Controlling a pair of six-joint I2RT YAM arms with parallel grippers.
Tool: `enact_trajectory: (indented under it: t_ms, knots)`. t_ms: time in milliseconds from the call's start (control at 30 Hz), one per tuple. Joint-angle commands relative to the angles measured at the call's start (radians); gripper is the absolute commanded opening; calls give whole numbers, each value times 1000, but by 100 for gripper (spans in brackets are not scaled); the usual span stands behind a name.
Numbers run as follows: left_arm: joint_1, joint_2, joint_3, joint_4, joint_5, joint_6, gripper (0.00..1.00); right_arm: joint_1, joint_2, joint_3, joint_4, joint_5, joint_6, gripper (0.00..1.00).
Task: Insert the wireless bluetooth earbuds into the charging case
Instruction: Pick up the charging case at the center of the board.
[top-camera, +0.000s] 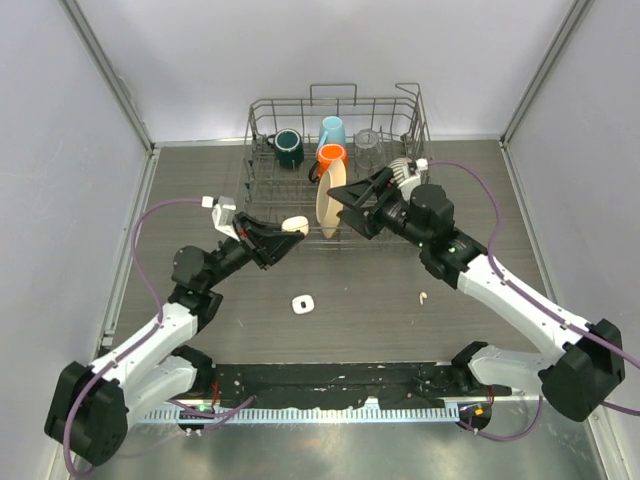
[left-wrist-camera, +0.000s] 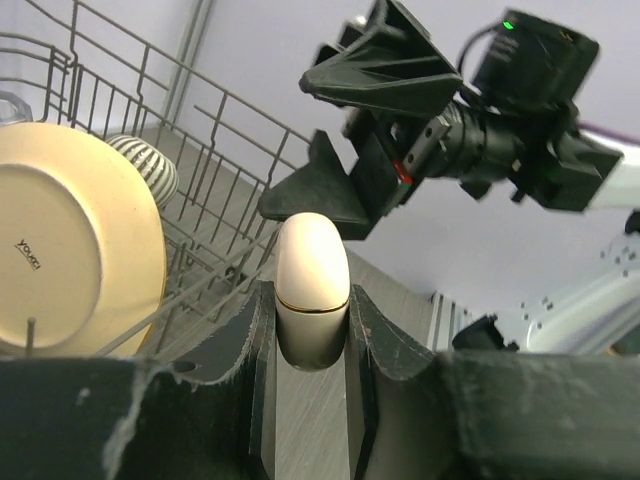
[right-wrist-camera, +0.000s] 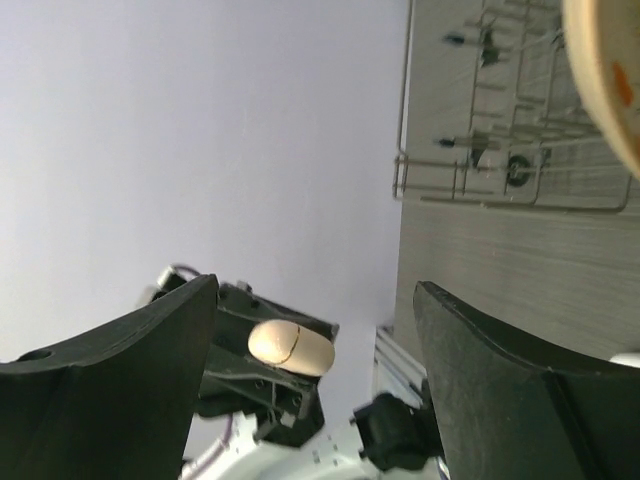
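Above the table (top-camera: 380, 290), clamped in the closed left gripper (top-camera: 282, 234): cream charging case (left-wrist-camera: 312, 275), lid shut. Facing it, jaws spread wide and empty, right gripper (top-camera: 343, 208). Down near the right arm, one tiny white earbud (top-camera: 424, 297)

Cream plate (left-wrist-camera: 70, 250) underside carries one small dark printed word, turned sideways. Letters read roughly "youxu". No other text legible.

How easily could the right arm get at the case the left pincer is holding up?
Probably easily. The left pincer is shut on the charging case, whose upper half pokes out free. The right pincer is open and faces it, with nothing between them.
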Motion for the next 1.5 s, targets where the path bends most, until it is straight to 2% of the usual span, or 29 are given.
enact_trajectory:
  t_ms: [0, 33, 100, 267, 467, 733, 1000, 1167, 1267, 1467]
  knots:
    - [75, -66, 45, -94, 288, 71, 0, -13, 73, 42, 98, -398, -93, 85]
    - [81, -72, 51, -103, 303, 81, 0, -13, 81, 34, 185, -437, -70, 85]
    - [89, -75, 56, -111, 324, 91, 0, -9, 102, 17, 241, -508, -27, 85]
    - [92, -45, 64, -59, 340, 63, 0, 1, 105, 26, 240, -549, -30, 86]
    - [90, -32, 52, 1, 309, 60, 0, 20, 130, 2, 275, -580, 41, 86]
    - [92, -43, 41, 32, 232, 68, 0, 66, 178, -75, 448, -561, 187, 86]
    - [90, -38, 41, 32, 251, 74, 0, 93, 239, -89, 620, -538, 317, 86]
    - [90, -46, 38, 20, 252, 80, 0, 93, 239, -106, 664, -503, 358, 85]
    - [90, -49, 36, 17, 255, 82, 0, 93, 230, -113, 654, -472, 377, 82]
    - [90, -46, 45, 17, 277, 85, 0, 93, 230, -113, 605, -465, 381, 66]
